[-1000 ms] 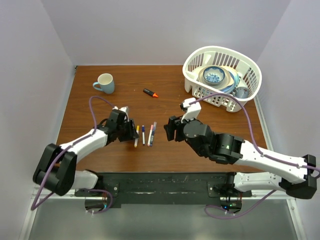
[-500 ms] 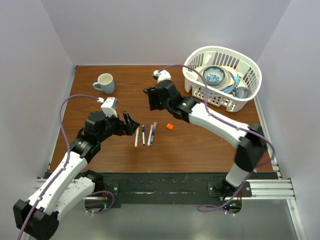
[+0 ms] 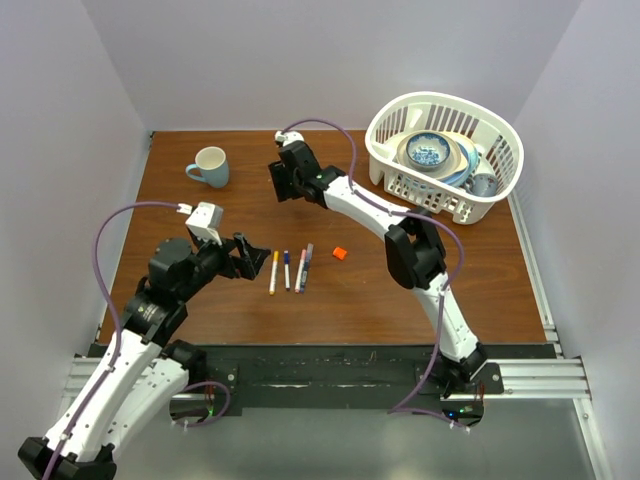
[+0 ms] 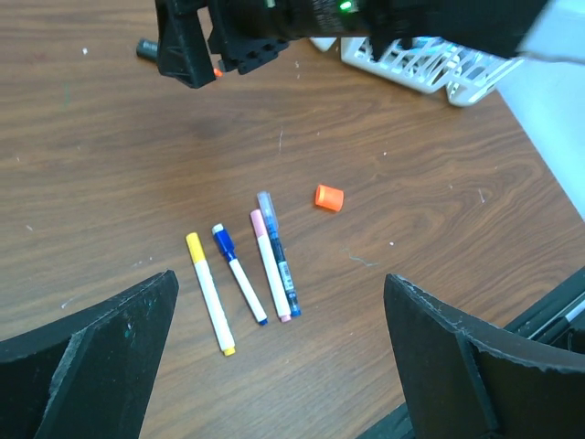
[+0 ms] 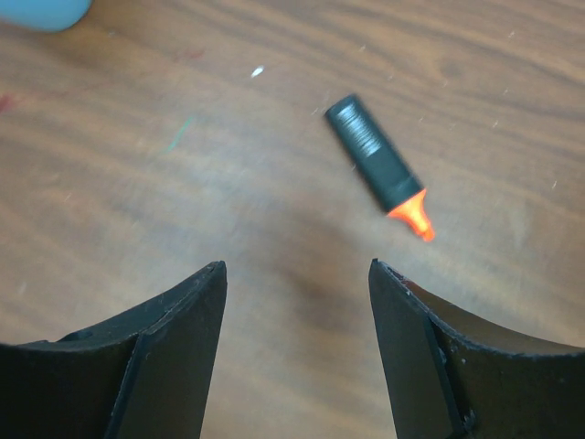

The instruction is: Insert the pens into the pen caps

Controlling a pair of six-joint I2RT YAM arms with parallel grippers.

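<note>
Right gripper (image 3: 285, 180) was moved rearward over the uncapped black highlighter (image 5: 375, 160), fingers apart, as on left gripper (image 3: 254, 257); orange cap (image 4: 329, 197) is not yet fitted, 4 pens (image 4: 271, 265) look capped.

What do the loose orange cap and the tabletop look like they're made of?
Orange cap: probably plastic, with a matte finish, one even colour and a moulded shape. Tabletop: wood or a wood-look laminate. It shows brown grain lines and fine scratches, but I cannot tell which it is.
</note>
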